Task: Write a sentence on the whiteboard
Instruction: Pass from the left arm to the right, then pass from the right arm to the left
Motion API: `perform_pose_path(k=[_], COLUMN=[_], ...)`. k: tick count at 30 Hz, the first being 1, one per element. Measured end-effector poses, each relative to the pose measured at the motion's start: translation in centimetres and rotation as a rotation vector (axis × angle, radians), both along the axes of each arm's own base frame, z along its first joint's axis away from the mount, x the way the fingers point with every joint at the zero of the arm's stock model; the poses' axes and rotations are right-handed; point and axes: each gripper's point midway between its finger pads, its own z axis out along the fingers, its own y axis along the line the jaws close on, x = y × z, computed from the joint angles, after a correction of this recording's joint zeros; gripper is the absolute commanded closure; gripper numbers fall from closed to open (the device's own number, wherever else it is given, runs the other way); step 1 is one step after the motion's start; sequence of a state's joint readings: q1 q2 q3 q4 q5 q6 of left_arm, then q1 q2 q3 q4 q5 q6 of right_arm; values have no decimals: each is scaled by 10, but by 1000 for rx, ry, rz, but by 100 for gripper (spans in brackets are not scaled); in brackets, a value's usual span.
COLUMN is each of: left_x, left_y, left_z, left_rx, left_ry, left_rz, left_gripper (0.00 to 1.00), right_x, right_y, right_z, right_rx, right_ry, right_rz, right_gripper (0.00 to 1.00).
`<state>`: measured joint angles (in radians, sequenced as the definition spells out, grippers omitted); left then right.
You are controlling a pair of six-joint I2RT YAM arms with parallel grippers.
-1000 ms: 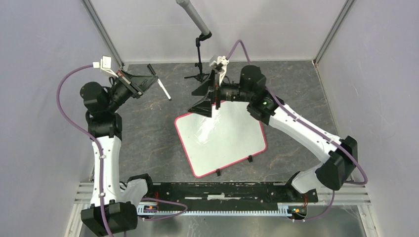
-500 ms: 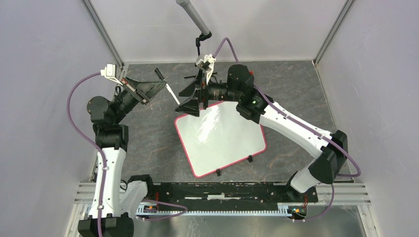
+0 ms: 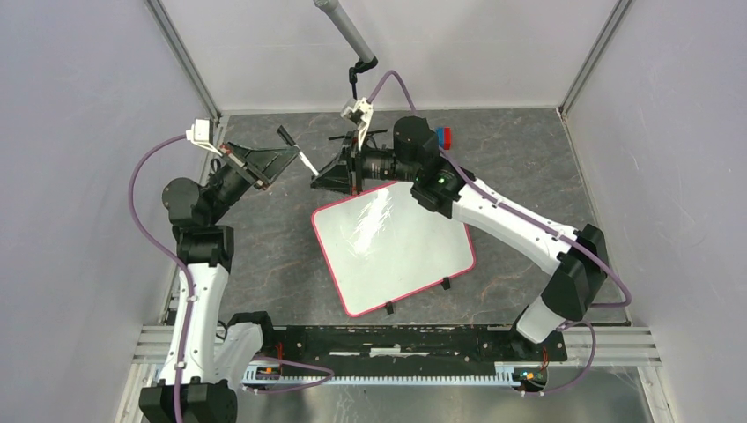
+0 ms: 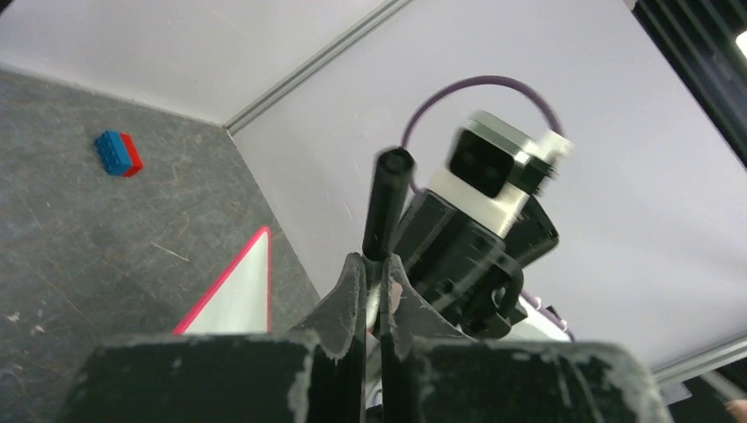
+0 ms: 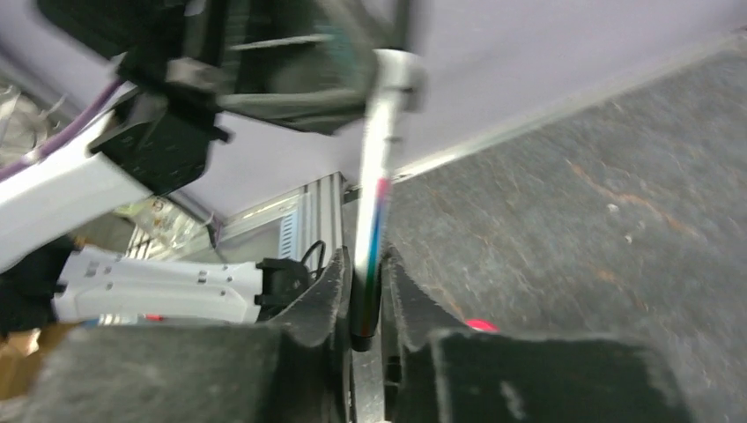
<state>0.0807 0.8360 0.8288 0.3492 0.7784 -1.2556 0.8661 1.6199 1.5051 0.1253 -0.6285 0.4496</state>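
Observation:
The whiteboard (image 3: 396,256), white with a pink-red rim, lies flat on the dark table; no sentence shows on its face. A marker (image 3: 304,161) with a white barrel and black cap hangs in the air beyond the board's far left corner. My left gripper (image 3: 292,152) is shut on the marker near its cap (image 4: 388,203), which sticks out past the left gripper (image 4: 374,264). My right gripper (image 3: 315,181) meets it from the right. In the right wrist view the barrel (image 5: 379,176) runs down between the right gripper (image 5: 364,256), both fingers pressed against it.
A blue and red block (image 3: 443,137) lies on the table behind the right arm. A black stand (image 3: 355,97) with a grey pole (image 3: 345,26) rises at the back centre. Grey walls close in the table on three sides.
The right arm swung left to the marker and its wide-open jaws closed around the barrel. The left arm carried the marker a little to the right, toward it.

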Motion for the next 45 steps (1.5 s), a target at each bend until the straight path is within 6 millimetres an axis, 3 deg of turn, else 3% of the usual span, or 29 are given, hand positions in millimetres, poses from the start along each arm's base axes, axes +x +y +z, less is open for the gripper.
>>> perform_pose_path(k=[3,4,5,12,17,23,26,30,34,41,45], left_x=[-4,-4,-3,-5,-12,-24,-32,-60,-82,-113,-114], left_y=[-1,-2,-3,-9,-10,-19,-39,-78,-89,-108,-113], left_z=[3,1,-2,-19,-11,-22,-39,-56,-69,-109,-122], left_rx=[23,29,39,184,376,516,563,632,663,751,779], left_ry=[-37,-22,-8,25,-57,-116,-107,-128,-127,-116,-91], left_rz=[-6,-12,-13,-64,-105,-246,-374,-580,-675,-821,-854], left_gripper=[39,29,23,4,7,11,15,22,31,36,44], right_x=[11,11,9,2,-1,-31,-48,-73,-90,-102,-104], right_y=[-5,-6,-8,-46,-85,-119,-128,-142,-157,-166,-167], right_z=[-6,-6,-4,-14,-26,-51,-71,-107,-130,-130,-132], right_rx=[-24,-27,-28,-84,-187,-311,-355,-414,-452,-428,-425], right_ry=[9,-2,-14,-74,-170,-274,-271,-218,-173,-168,-156], right_rz=[-40,-45,-43,-52,-82,-3,69,177,222,251,262], right_gripper=[100,100,100,100,100,100,100,100,100,100,100])
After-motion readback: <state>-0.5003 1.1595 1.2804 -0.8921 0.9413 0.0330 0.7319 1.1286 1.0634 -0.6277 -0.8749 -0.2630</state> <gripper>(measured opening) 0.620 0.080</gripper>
